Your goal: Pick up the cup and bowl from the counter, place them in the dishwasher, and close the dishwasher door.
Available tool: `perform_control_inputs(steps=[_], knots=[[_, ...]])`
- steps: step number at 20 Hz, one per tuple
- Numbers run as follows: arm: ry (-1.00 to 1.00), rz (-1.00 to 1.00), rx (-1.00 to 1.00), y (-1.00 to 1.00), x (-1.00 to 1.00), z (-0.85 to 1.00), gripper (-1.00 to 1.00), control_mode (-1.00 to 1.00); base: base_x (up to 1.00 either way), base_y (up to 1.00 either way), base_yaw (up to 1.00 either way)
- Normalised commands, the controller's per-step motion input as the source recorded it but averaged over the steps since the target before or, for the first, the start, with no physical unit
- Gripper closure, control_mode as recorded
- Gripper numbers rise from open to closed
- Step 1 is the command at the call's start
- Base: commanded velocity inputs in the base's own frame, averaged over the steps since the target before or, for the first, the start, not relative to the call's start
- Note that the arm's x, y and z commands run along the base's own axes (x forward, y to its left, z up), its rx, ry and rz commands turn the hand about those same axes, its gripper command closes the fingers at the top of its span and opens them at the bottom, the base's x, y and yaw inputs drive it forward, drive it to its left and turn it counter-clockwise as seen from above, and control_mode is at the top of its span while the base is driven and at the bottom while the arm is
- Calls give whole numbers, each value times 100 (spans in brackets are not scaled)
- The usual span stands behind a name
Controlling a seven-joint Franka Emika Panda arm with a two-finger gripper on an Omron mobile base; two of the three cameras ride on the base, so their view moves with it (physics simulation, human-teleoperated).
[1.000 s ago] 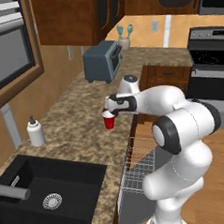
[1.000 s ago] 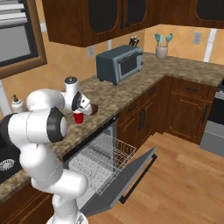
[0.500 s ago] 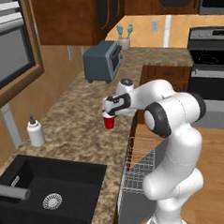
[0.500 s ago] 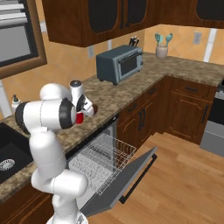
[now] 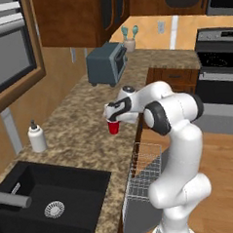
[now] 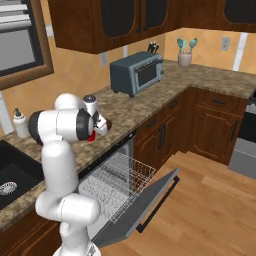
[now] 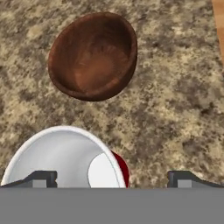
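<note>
Two-finger gripper (image 5: pixel 114 119) is open at the small red tapered plastic cup (image 5: pixel 113 127), standing on the speckled granite counter (image 5: pixel 75 135) near its front edge. Beyond, round dark brown bowl (image 7: pixel 92 55) rests on the counter.

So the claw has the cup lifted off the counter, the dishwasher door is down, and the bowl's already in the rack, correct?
Not quite. The bowl is not in the rack; the hand view shows it sitting on the counter. The claw is open around the cup, which still stands on the counter, and the dishwasher door is down.
</note>
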Motion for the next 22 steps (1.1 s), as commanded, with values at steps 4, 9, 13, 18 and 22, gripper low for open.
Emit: perform_control_inputs(steps=[4, 9, 13, 18, 22], knots=[[1, -1, 2, 7, 9, -29, 100, -100, 0, 0, 0], [0, -2, 0, -2, -1, -26, 100, -100, 0, 0, 0], [0, -4, 0, -13, -14, -22, 100, -100, 0, 0, 0], [0, -4, 7, -38, -48, -11, 100, -100, 0, 0, 0], [-7, -5, 20, -91, -98, 0, 100, -100, 0, 0, 0]])
